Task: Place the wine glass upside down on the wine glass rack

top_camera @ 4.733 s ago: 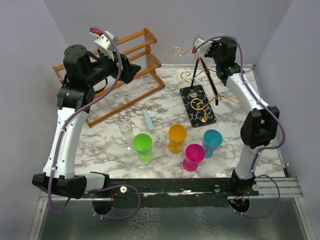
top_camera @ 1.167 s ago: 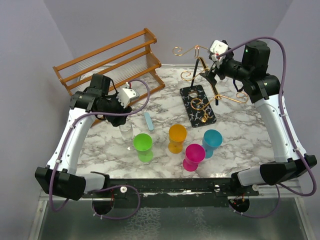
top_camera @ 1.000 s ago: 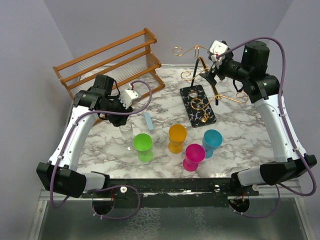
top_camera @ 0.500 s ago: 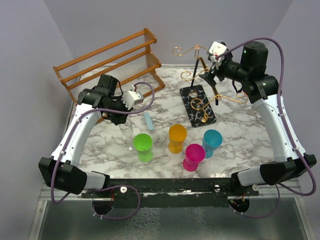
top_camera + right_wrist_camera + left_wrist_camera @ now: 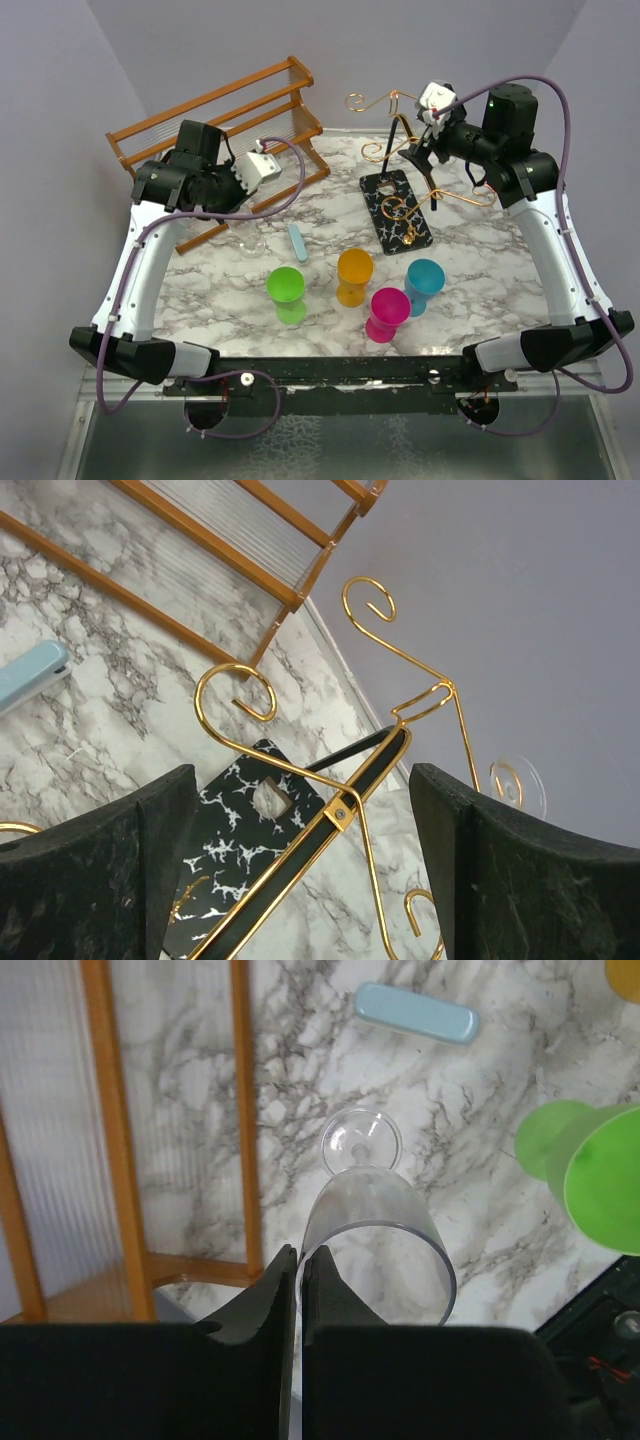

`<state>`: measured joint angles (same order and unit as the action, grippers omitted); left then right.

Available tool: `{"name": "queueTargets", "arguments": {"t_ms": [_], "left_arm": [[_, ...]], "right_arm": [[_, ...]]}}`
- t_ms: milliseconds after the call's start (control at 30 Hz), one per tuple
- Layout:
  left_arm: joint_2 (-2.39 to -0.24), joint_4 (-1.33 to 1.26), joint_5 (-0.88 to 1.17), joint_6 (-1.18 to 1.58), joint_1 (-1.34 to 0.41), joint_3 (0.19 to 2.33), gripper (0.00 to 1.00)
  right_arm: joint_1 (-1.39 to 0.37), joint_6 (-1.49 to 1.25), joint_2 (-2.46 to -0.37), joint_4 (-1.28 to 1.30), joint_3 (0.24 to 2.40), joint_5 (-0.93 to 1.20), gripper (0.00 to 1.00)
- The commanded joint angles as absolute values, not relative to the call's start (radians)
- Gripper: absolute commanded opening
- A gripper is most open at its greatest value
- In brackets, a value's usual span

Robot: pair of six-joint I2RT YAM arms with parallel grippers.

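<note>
A clear wine glass (image 5: 375, 1222) hangs foot-down from my left gripper (image 5: 298, 1252), which is shut on the wall at its rim, one finger inside the bowl and one outside. From above, the glass (image 5: 246, 238) shows faintly under the left gripper (image 5: 232, 205), near the wooden rack's front. The wine glass rack (image 5: 397, 210), gold curly wire arms on a slanted black post, stands on its black veined base at the back right. My right gripper (image 5: 300, 777) is open, with the rack's post (image 5: 345, 805) between its fingers and not touching them.
A brown wooden slatted rack (image 5: 215, 120) fills the back left. A light blue bar (image 5: 297, 241) lies mid-table. Green (image 5: 285, 287), orange (image 5: 354, 270), pink (image 5: 388, 308) and teal (image 5: 425, 278) cups stand along the front.
The left gripper closed on the glass's rim, then rose and drew back to the left with the glass. The right arm moved too, and its gripper opened.
</note>
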<state>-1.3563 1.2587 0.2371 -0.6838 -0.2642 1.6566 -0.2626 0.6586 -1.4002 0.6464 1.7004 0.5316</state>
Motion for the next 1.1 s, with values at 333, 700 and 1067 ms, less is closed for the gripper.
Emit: {"name": "queueTargets", "arguments": {"t_ms": [333, 700, 1067], "left_arm": [[-1.359, 0.908, 0.217, -0.475, -0.270, 2.035, 0.00], [-1.382, 0.562, 0.463, -0.138, -0.269, 2.062, 0.00], [-1.439, 0.428, 0.570, 0.049, -0.270, 2.062, 0.00]], "right_arm": [[-0.267, 0.535, -1.368, 0.607, 1.712, 0.601, 0.89], [-0.278, 0.141, -1.419, 0.392, 1.688, 0.803, 0.79], [-0.338, -0.177, -1.507, 0.242, 1.698, 0.721, 0.73]]}}
